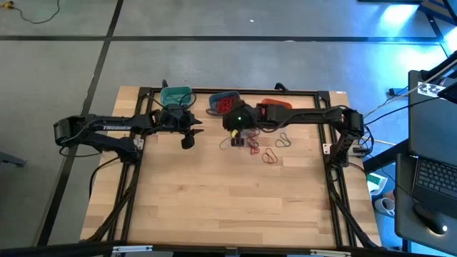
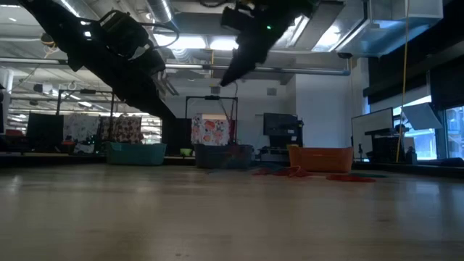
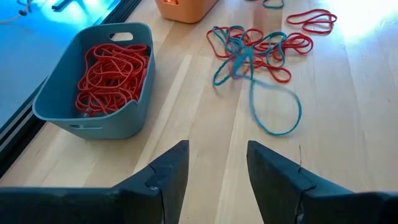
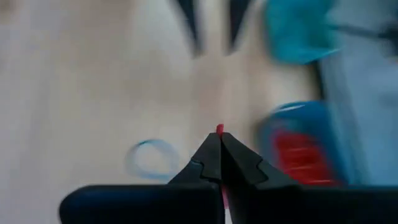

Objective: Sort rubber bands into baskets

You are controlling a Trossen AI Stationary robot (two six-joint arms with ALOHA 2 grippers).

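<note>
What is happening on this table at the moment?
A two-armed robot is sorting rubber bands into three baskets at the far edge of the wooden table. The right hand is shut on a red band and is raised above the table, near the slate blue basket, which already holds many red bands. The left hand is open and waits near the teal basket. A tangle of loose bands lies in front of the orange basket.

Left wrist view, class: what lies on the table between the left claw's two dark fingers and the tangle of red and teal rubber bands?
Only bare wooden tabletop separates the left claw from the tangle.
</note>
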